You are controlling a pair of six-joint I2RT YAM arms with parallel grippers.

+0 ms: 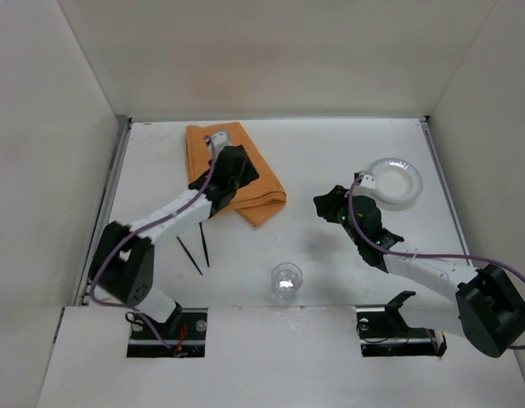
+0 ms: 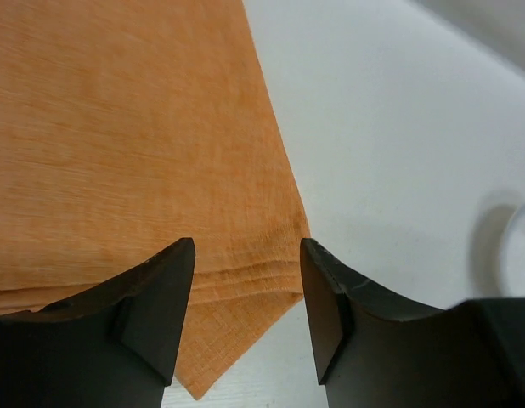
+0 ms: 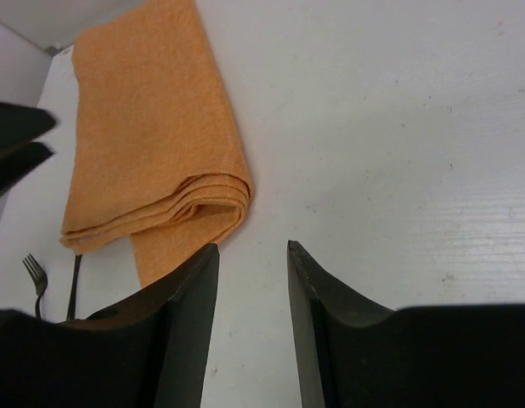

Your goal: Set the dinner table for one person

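My left fingers [image 2: 165, 289] stand apart, holding nothing, over the folded orange cloth [image 2: 118, 127]. My right fingers [image 3: 194, 297] are slightly parted above the white desk [image 1: 330, 153], which spreads under everything, with the plate [image 1: 395, 180] nearby.

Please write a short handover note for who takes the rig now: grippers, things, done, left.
Left gripper: open, over the folded orange placemat's corner.
Right gripper: open, empty, over bare dinner table.
Plate far right; glass front centre; two dark utensils left of it.
Done: nothing arranged yet.
Left: probably unfold placemat, then place plate, utensils, glass.
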